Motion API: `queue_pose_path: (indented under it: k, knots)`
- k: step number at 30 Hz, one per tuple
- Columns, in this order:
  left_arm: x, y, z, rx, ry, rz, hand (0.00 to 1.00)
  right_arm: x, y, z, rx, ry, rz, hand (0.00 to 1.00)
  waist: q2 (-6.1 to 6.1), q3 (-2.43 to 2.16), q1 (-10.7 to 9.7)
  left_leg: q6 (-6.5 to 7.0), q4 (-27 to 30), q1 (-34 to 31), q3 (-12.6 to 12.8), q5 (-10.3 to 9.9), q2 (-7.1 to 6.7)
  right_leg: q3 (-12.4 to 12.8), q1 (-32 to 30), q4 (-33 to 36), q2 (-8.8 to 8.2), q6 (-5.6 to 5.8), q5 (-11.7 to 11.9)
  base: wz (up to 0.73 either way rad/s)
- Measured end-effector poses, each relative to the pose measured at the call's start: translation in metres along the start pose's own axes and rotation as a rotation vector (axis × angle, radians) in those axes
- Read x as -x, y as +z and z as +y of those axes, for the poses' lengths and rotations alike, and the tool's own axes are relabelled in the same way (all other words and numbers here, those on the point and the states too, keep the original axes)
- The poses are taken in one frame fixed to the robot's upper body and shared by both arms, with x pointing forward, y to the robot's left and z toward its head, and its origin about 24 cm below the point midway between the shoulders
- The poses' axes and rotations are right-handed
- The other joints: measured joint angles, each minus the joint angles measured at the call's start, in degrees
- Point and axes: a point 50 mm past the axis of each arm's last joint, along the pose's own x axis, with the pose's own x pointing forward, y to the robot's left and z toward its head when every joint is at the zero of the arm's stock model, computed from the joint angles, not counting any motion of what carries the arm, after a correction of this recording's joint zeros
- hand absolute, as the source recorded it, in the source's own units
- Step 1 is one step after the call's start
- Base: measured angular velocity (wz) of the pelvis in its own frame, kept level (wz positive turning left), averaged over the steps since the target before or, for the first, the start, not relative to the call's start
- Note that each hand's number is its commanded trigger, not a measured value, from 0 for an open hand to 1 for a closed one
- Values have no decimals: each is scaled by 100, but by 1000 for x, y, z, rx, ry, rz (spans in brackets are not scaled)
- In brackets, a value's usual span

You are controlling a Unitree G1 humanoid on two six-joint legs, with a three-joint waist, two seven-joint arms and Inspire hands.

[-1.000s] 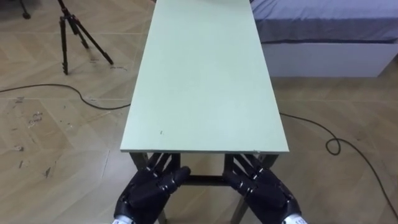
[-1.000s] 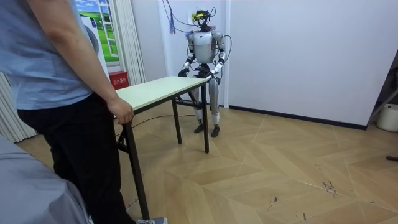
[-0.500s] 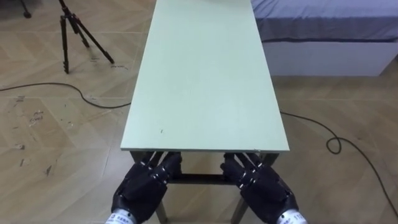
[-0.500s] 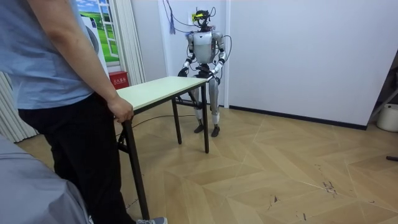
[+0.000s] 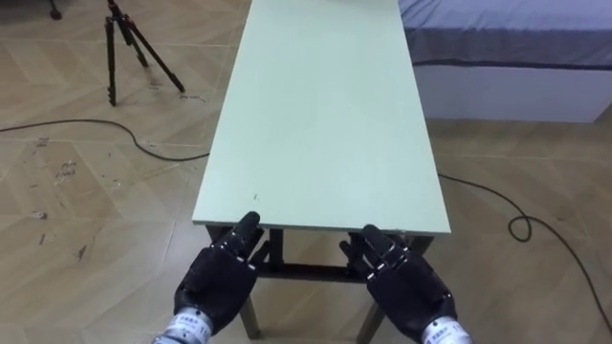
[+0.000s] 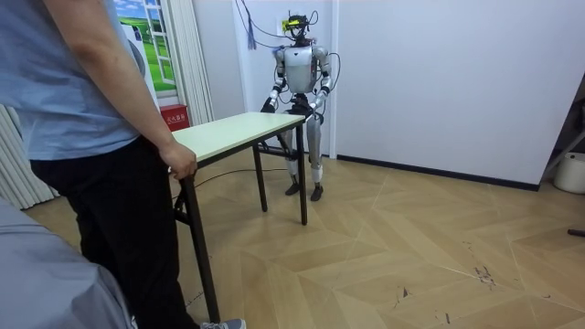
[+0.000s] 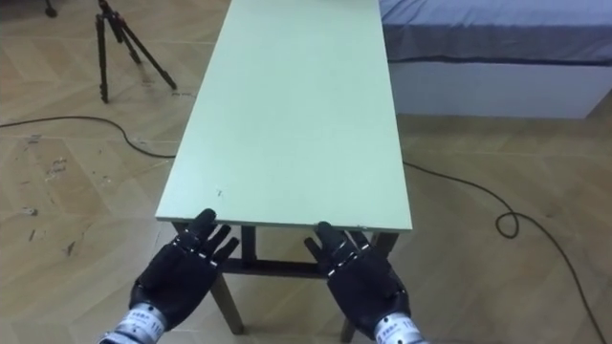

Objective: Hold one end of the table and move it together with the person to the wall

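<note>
Table (image 5: 325,115) is dead ahead, long axis running away from my chest twd the person (image 6: 82,110) at the far short end. The person's hand (image 6: 180,163) is curled on that end's corner. The near short edge sits just above & in front of both my hands. L hand (image 5: 218,282) is below the edge's left corner and R hand (image 5: 406,287) below its right part. Both are abt equally near, w/ the frame's crossbar (image 5: 306,271) btw them. Both hands are flat, fingers straight, holding nothing. L fingertips (image 5: 251,225) reach the edge, one tip showing against the top's rim. R fingertips (image 5: 371,235) stop right at the rim. Can't tell if either presses the underside. My guess: next I need both palms evenly under that edge before any lift. Bed (image 5: 507,29) lies close on the table's right, tripod (image 5: 129,43) well off to the left.
</note>
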Motion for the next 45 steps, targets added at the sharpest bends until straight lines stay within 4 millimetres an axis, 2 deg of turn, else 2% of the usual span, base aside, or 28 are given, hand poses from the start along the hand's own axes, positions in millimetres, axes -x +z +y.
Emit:
queue_pose_path:
  k: [3,10,20,24,32,37,44,45]
  knots:
    - [0,-1,-1,70,-3,5,0,0,0,0,-32,-19,-10,0,19,-12,1,0,-1,51,8,0,-3,13,50,-13,-1,0,0,-2]
    - [0,-2,0,79,14,16,0,-2,-2,1,-60,-26,-1,0,130,-78,-4,0,4,64,14,0,0,79,53,-13,-2,0,0,-1]
    - [0,-1,0,102,17,22,0,-4,-5,2,-169,-32,-20,0,191,-93,-36,-1,16,49,11,-1,6,0,71,25,-5,-1,2,1]
    - [0,-2,0,101,19,22,0,-5,-8,4,-189,-26,-24,0,245,-89,-72,-1,20,52,-1,-1,3,-6,72,22,-4,-1,2,0]
    - [-5,-1,2,102,46,21,0,-10,-4,8,-246,-14,-56,0,330,-40,-205,0,30,43,-11,-1,-4,-16,65,2,-10,-1,2,0]
    - [-7,-1,0,102,39,6,0,-12,-5,10,-260,-8,-59,0,347,-46,-326,0,16,42,-3,-1,-23,-15,77,4,-3,-1,1,1]
    - [-8,-4,-1,102,37,0,0,-13,-5,11,-277,-8,-75,0,349,-47,-322,0,3,38,-20,-1,-22,-2,69,7,-1,-1,1,0]
    - [-8,-4,-1,102,37,-1,0,-13,-5,11,-278,-8,-76,75,349,-47,-320,0,-1,37,-20,-1,-22,-1,67,7,0,-1,1,0]
